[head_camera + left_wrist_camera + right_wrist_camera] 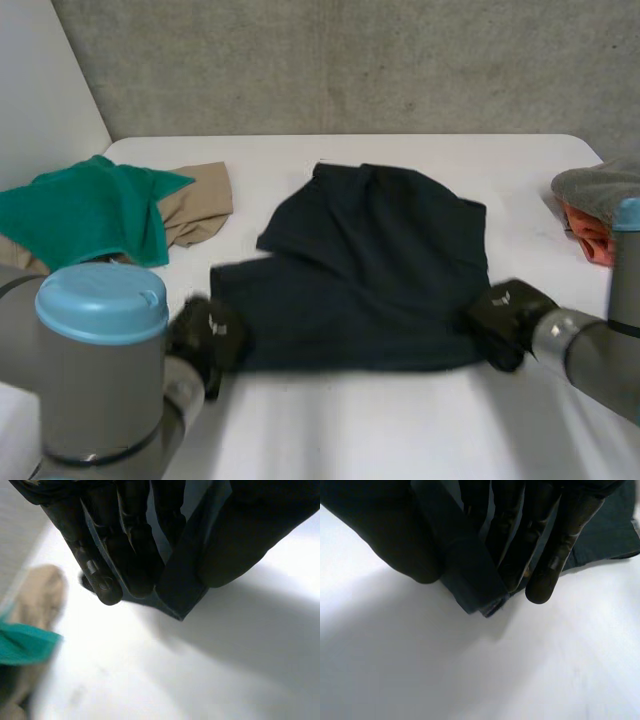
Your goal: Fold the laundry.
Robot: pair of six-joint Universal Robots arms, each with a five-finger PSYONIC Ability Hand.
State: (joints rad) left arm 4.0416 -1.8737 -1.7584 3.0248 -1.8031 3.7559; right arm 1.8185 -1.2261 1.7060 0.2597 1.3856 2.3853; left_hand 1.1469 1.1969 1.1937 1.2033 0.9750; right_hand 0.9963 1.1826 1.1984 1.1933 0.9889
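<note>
Navy garment [375, 270] lies spread out mid-desk, mostly flat with a few wrinkles, its near edge running roughly straight between the two hands. White desk [400, 430] carries everything.

Left robot hand [210, 335] is at the garment's 8 o'clock corner. In the left wrist view the fingers [125, 555] and thumb are closed on that corner, with a fold of navy cloth pinched between them. The pinched corner [182, 580] pokes out past the fingertips, just above the desk surface.

Right robot hand [508, 320] is at the garment's 4 o'clock corner. In the right wrist view the fingers [550, 555] and thumb clamp the cloth the same way. A folded hem corner [470, 575] sticks out between thumb and fingertips, and more of the garment spreads out behind the fingers.

Both hands are on the near corners, one on each side, well apart.

Green towel [85, 210] sits at the desk's 9 o'clock side, crumpled and lying partly over a beige cloth [200, 200], which is near the garment's 10 o'clock but not touching it. Both also appear beyond the left fingers in the left wrist view.

Grey cloth [600, 185] is at the desk's 3 o'clock edge, on top of an orange cloth [590, 240] and apart from the garment.
</note>
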